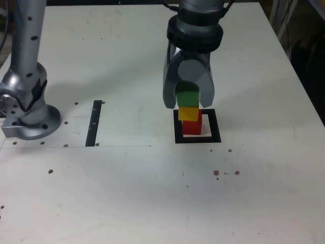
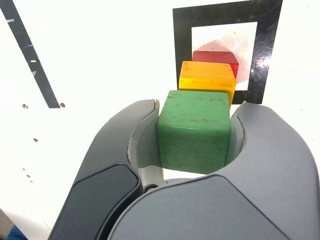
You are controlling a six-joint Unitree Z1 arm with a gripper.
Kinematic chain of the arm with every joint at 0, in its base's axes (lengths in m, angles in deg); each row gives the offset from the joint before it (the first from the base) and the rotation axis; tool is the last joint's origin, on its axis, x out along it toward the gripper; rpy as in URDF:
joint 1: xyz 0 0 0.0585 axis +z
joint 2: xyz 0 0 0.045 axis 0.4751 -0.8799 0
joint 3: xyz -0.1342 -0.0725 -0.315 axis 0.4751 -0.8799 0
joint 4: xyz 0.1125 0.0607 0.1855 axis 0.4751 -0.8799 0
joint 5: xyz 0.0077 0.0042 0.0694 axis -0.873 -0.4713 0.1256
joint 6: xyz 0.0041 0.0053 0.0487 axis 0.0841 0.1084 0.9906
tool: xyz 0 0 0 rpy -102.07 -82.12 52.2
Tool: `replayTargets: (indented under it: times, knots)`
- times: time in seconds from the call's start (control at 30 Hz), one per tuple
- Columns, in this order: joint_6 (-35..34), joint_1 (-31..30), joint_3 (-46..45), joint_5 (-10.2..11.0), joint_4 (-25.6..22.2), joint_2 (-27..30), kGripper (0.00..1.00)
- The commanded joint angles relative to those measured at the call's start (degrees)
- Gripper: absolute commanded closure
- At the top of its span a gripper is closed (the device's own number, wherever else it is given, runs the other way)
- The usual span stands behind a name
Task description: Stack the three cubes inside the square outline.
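Green tops the pile: a painted cube (image 1: 188, 95) sits between the parted fingers of the gripper (image 1: 188, 99), right of centre in the upper half of the exterior view. Each jaw flanks it, one on either side, with the cube taking up nearly all the space between. Whether the pads really squeeze it or only stand alongside, I can't tell from where I am.

Right under the green one comes the yellow cube (image 1: 188, 114), and below that the red cube (image 1: 192, 126), whose side shows a little farther toward the exterior view's right than the yellow one's. As far as I can make out, the three make a column, though the wrist view looks down past the green block and hides most of the joins. The red cube is within the thick black square outline (image 1: 215, 133), with some of the white middle showing beside it.

Over toward the exterior view's left, a straight black strip (image 1: 94, 123) lies on the pale tabletop (image 1: 111, 193), well apart from the outline. Farther out, at the left edge of that same view, stands a grey round-based metal piece (image 1: 38, 124). Small brown marks dot the tabletop.
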State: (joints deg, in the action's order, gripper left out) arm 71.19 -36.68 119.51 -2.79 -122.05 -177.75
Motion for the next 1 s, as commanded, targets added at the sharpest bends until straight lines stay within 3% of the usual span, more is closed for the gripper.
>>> replayTargets:
  times: [0.0, 0.1, 0.23, 0.47, 0.63, 0.77, 0.97]
  knots:
    - [0.2, -0.1, 0.5, 0.2, 0.4, -0.1, 0.21]
    - [0.2, -0.1, 0.4, 0.5, 0.7, 0.0, 0.07]
    - [-0.4, -0.1, -0.1, 0.4, 0.8, 0.0, 0.01]
    - [-1.2, -0.1, -0.1, 1.1, -0.2, 2.2, 0.01]
    - [-1.2, -0.2, -0.1, 3.0, -3.8, 7.5, 0.01]
    - [-0.6, -0.2, -0.8, 3.2, -7.0, 11.6, 0.01]
    - [0.8, -0.2, -9.4, 2.9, -9.4, 17.8, 0.01]
